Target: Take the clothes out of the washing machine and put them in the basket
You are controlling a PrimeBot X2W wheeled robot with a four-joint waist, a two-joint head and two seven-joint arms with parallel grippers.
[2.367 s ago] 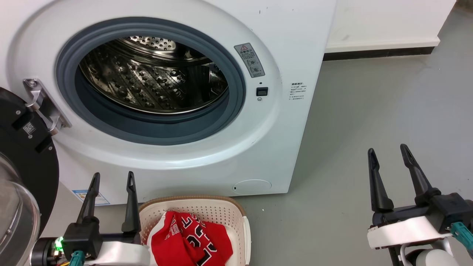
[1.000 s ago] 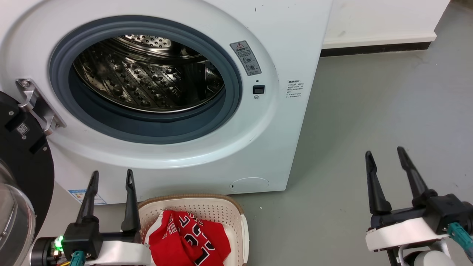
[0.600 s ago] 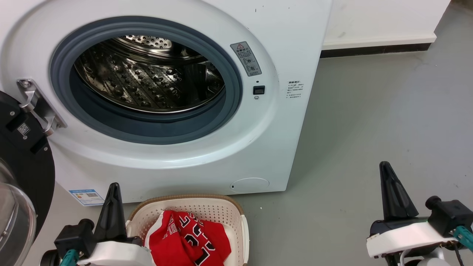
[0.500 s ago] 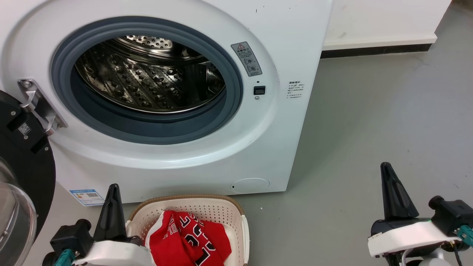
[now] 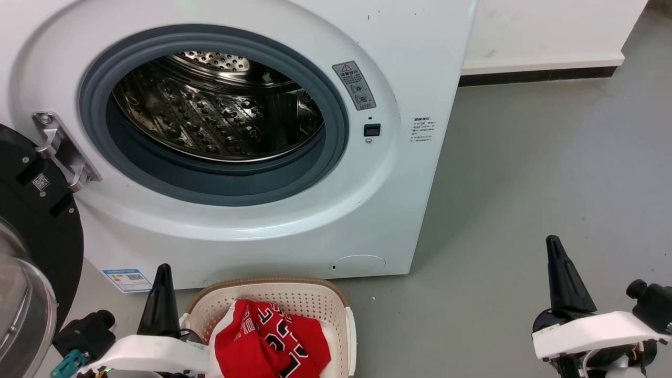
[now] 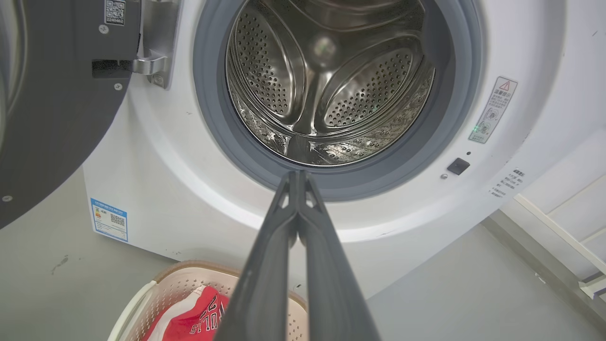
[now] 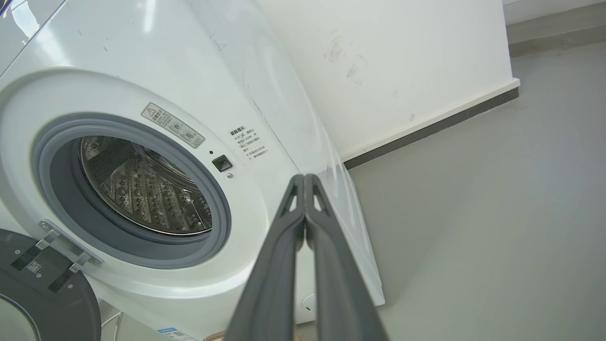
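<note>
Head view: washing machine takes 9 to 1 o'clock. Its door is swung wide open at 9 o'clock on the hinge. The door's dark disc and glass bowl take the lower two-thirds of the left edge, just beside the left arm. A grey seal rings the drum, which shows perforated steel and paddles.

Basket sits on the floor at 6 o'clock, under the porthole. Its far rim is close to the machine's front; can't tell if they touch. Clothes lie inside it: red fabric, black-and-white lettering, white trim, bunched toward the near left.

Left gripper is at 7 o'clock, tips up, fingers pressed together with nothing between them. It stands just beside the basket's left rim, between basket and door. Tight spot.

Right gripper is at 4 o'clock, likewise pinched closed on nothing. It's over bare grey floor, well apart from the machine's right edge.

Open room: 1 to 5 o'clock is floor, running back to the white wall and dark skirting at 1 o'clock.

Small stuff: warning sticker and black latch sit at 3 o'clock of the porthole. Round cap is low right on the front, energy label low left.
</note>
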